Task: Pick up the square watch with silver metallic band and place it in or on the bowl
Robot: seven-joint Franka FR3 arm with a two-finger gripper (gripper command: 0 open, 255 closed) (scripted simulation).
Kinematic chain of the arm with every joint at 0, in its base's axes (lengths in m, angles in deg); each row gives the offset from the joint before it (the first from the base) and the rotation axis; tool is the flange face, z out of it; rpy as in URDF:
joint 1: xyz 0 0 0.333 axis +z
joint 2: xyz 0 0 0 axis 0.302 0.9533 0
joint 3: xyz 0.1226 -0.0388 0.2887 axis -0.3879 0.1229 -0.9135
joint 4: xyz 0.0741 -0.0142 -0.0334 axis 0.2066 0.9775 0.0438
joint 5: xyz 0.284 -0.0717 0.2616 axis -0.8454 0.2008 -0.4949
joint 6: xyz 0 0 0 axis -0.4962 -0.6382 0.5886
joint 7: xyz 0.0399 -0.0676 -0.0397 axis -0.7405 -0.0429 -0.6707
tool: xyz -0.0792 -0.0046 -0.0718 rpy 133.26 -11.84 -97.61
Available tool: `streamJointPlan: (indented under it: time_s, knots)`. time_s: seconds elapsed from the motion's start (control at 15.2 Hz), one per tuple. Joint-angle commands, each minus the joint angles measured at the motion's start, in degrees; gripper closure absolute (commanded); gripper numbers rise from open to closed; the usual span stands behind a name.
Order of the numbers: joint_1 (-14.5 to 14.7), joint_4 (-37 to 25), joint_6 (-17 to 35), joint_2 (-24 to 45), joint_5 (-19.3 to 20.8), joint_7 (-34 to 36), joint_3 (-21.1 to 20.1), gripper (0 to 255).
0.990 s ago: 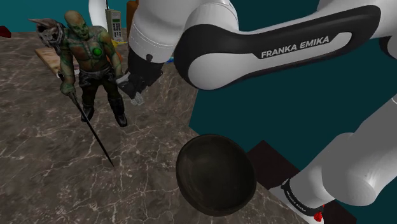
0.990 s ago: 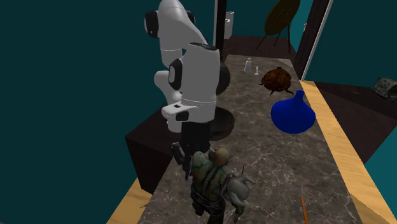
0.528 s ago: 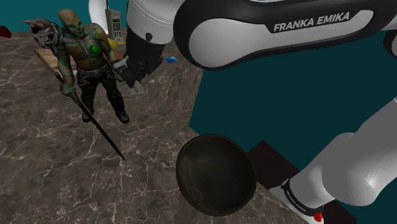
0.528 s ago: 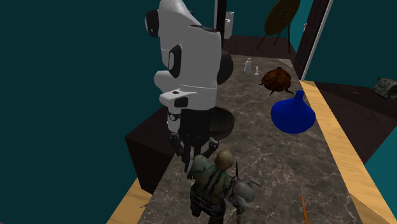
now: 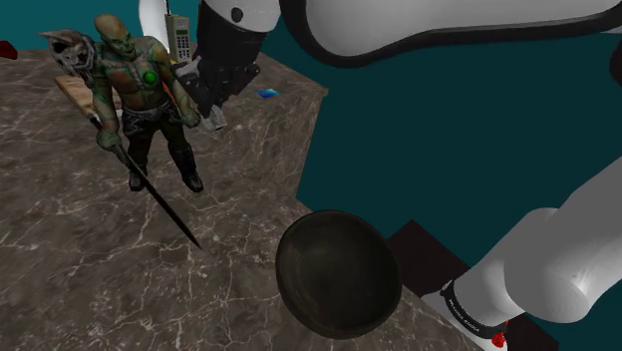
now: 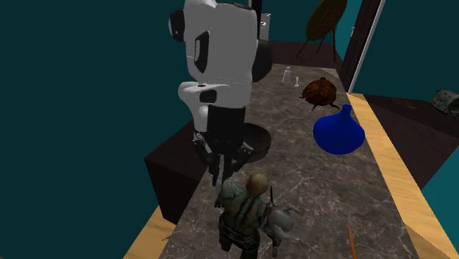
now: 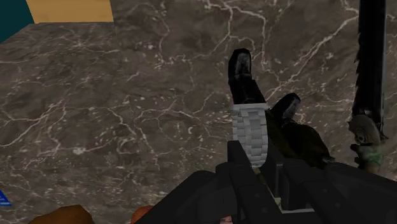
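The gripper (image 7: 257,170) is clamping the watch (image 7: 249,130), its 2 black fingers narrowed on the near end of the silver link band. In the shoulder view the gripper (image 5: 211,112) is hanging above the marble counter (image 5: 80,249), just beside the warrior figurine (image 5: 140,100), so the watch is looking lifted off the surface.

The carry seems to be the step in hand. The next move is calling for a swing away from the figurine and across to the dark bowl (image 5: 339,271) near the counter's edge by the stand. The hand then needs to be lowering over the bowl's opening before the fingers are parting.

The band's long axis is running along the fingers, its free end pointing away from the palm, down toward the counter and the figurine's boots (image 7: 242,76). The square face is sitting hidden between the fingers, so which way it is facing cannot be told.
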Motion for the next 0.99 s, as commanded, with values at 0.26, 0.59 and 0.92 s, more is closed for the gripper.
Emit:
streamJointPlan:
  time_s: [0.26, 0.59, 0.92]
  knots:
    - [0.09, 1.73, -1.94, -4.7, -3.3, -1.27, 0.09, 255]
    - [2.41, 11.59, -2.06, -16.71, -10.57, -3.18, 1.65, 255]
    - [6.5, 19.38, -4.32, -27.65, -15.88, -3.78, 3.44, 255]
